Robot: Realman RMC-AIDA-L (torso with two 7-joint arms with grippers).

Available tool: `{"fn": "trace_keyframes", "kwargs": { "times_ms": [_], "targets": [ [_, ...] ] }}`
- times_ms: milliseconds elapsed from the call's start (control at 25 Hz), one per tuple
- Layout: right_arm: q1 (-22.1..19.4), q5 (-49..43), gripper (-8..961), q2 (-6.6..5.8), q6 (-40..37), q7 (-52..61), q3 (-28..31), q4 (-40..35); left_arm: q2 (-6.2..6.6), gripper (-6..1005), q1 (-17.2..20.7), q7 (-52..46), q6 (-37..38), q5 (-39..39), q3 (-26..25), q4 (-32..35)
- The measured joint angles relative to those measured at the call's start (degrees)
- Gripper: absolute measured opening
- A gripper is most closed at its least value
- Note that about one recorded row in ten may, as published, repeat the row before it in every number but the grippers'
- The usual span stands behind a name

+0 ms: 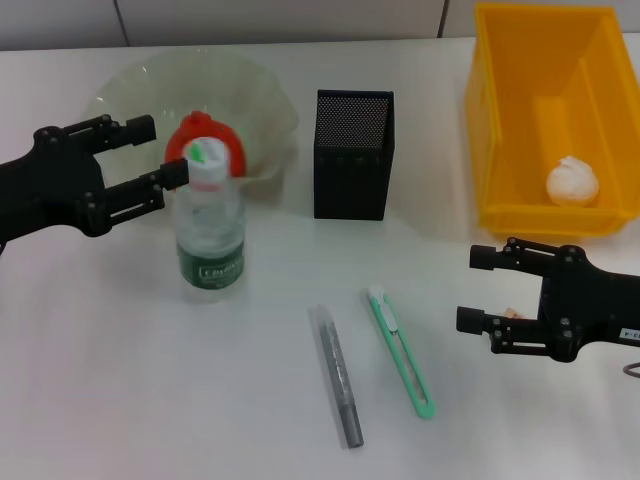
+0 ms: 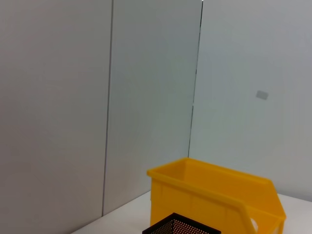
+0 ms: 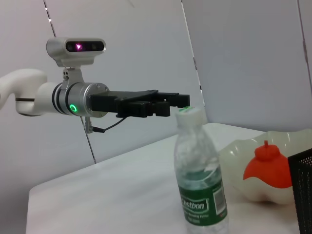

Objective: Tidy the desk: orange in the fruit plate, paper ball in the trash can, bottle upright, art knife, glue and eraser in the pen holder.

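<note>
Just beside the spread left hand (image 1: pixel 155 155) stands the upright bottle (image 1: pixel 210 225); the right hand (image 1: pixel 480 290), also spread, hovers over the tabletop (image 1: pixel 150 380) with the eraser (image 1: pixel 516 313) below its fingers.

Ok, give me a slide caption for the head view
Bottle upright, orange in fruit plate, paper ball binned; right gripper hovers above the eraser.

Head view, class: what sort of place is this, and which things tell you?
Probably a lab desk staged like an office: a plain white desk, a black mesh pen holder, an art knife, bare panel walls behind.
</note>
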Motion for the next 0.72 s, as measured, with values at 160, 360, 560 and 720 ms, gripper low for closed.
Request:
{"fn": "trace_keyframes", "kwargs": {
  "times_ms": [160,360,560,720],
  "targets": [
    [-0.1,0.1,785,-0.02,-0.4,0.6,0.0,-0.3,-0.03,538,0.1,-0.2,0.4,-0.4,-1.0,0.0],
    [-0.6,0.3,778,-0.04,-1.1,2.8,0.5,-2.9,0.13,709,0.7,0.0,5.8,-3.1,-8.6,0.3],
    [-0.6,0.5,772,0.07,-2.1,9.7,1.0,-8.5,0.07,792,1.1,0.5,14.7,-3.3,-16.9,0.1],
    [-0.7,-0.8,767,0.10,-1.6,26.2,-0.5,-22.8,0.06,791,2.7,9.5,17.9,-0.4,-11.5,-5.8]
  ]
}}
